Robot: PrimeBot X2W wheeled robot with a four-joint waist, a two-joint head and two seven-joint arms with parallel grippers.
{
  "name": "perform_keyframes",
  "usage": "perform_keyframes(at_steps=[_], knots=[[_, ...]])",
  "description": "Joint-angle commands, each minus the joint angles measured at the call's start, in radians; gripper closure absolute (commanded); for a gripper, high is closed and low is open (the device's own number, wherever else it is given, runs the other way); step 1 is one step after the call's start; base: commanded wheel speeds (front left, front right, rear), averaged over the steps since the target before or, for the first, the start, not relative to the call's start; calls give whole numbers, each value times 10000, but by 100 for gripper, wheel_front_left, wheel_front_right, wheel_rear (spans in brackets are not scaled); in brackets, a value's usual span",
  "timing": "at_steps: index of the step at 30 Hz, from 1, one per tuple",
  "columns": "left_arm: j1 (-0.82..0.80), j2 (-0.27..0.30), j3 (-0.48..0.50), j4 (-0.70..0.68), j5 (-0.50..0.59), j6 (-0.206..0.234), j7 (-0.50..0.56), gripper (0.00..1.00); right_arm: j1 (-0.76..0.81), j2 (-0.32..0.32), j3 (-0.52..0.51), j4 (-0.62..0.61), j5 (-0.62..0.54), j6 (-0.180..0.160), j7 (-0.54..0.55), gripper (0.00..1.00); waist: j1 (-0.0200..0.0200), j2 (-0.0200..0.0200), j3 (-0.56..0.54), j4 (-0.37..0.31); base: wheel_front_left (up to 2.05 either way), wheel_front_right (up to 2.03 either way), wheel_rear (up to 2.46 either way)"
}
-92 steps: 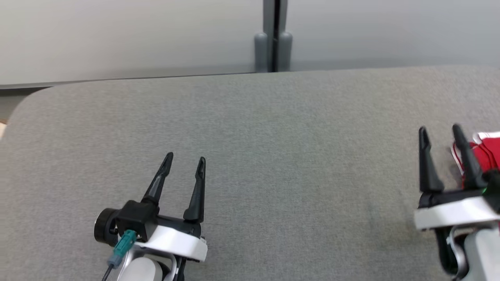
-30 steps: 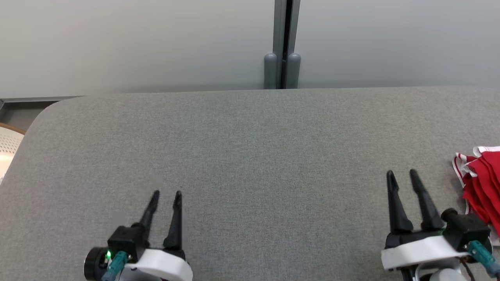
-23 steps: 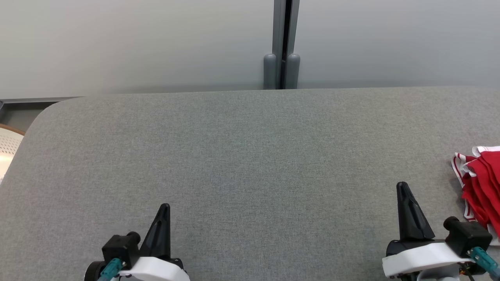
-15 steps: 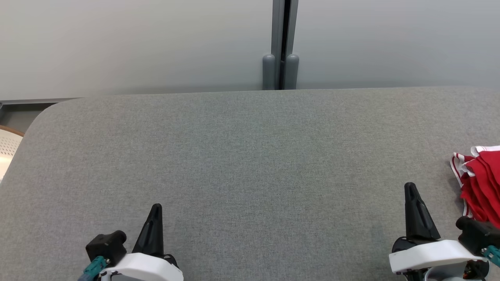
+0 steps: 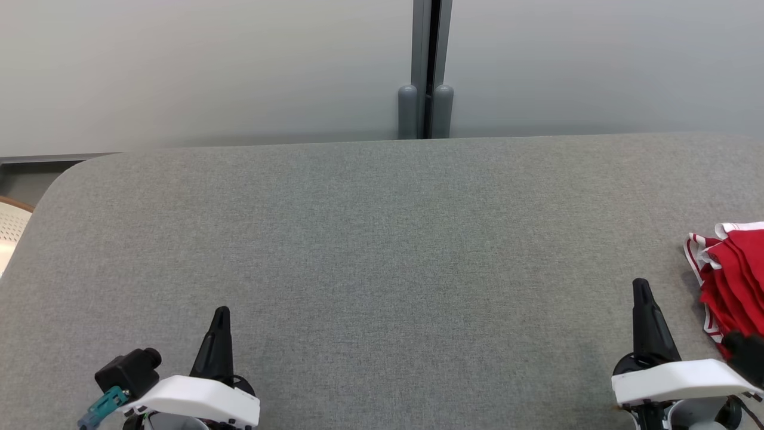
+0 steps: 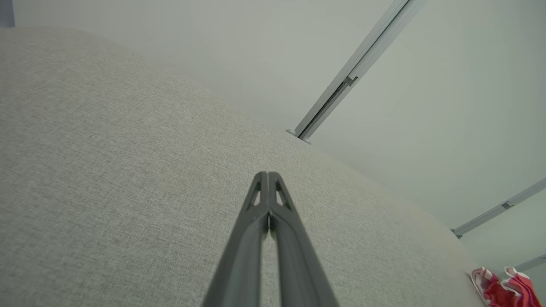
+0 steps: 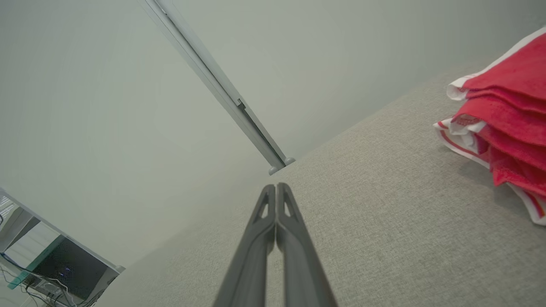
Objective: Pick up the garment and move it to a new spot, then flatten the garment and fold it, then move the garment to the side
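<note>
The left gripper (image 5: 219,319) sits at about 7 o'clock in the head view. Its two dark fingers are pressed together into one spike pointing toward 12, clenched on nothing, low over the grey padded table (image 5: 382,227). The right gripper (image 5: 642,292) is posed alike at about 4 o'clock, fingers clamped together and empty (each wrist view shows the tips meeting with no cloth between them). The red garment (image 5: 728,275), white-trimmed and lying in stacked folds, rests on the table at 3 o'clock, just beside the right gripper but apart from its fingers. At 12 o'clock a grey partition post (image 5: 425,65) splits the pale wall (image 5: 179,71).
</note>
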Motion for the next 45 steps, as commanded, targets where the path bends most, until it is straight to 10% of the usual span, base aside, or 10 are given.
perform_keyframes(at_steps=[1, 45], knots=[[-294, 84, 122, -182, -351, -83, 58, 100, -238, -65, -65, -127, 371, -1, 89, 100, 0, 0, -3, -5, 0, 0, 0], [-537, 154, 1240, -407, -5390, -732, 1386, 100, -418, -81, -741, -91, 5506, -1, 1470, 100, 0, 0, -120, -194, 0, 0, 0]])
